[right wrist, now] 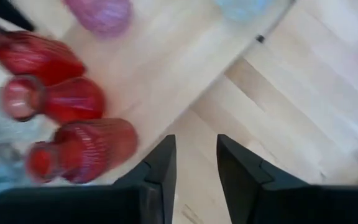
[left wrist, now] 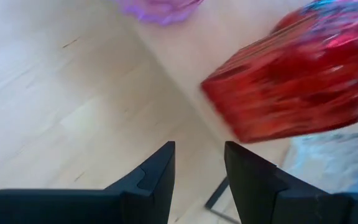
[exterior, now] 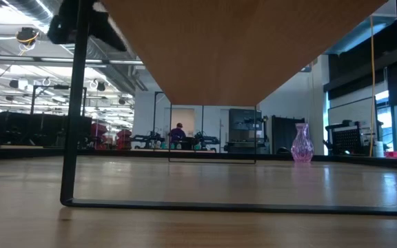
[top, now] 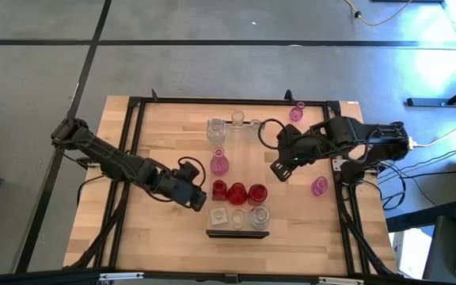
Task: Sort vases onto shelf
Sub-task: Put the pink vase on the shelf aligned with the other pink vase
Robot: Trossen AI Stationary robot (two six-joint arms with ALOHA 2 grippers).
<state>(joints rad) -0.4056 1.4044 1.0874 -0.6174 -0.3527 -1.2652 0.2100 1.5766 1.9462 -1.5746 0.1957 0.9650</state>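
The shelf (top: 244, 152) is a light-wood board raised on black legs, its underside (exterior: 240, 48) showing in the low view. On it stand clear vases (top: 216, 129) at the far end, a pink vase (top: 219, 164), three red vases (top: 237, 193) and clear squat vases (top: 238, 218) near the near end. Two pink vases (top: 319, 186) (top: 297, 112) stand on the table to the right. My left gripper (top: 204, 199) is open and empty beside the leftmost red vase (left wrist: 297, 74). My right gripper (top: 275, 172) is open and empty just right of the shelf, facing the red vases (right wrist: 82, 149).
A black frame (top: 137, 127) runs around the tabletop, and the shelf's black leg (exterior: 71, 138) stands on the table. One pink vase (exterior: 302, 142) stands upright on the table. Bare wood lies at the table's left and near right. A person sits far off in the room (exterior: 178, 134).
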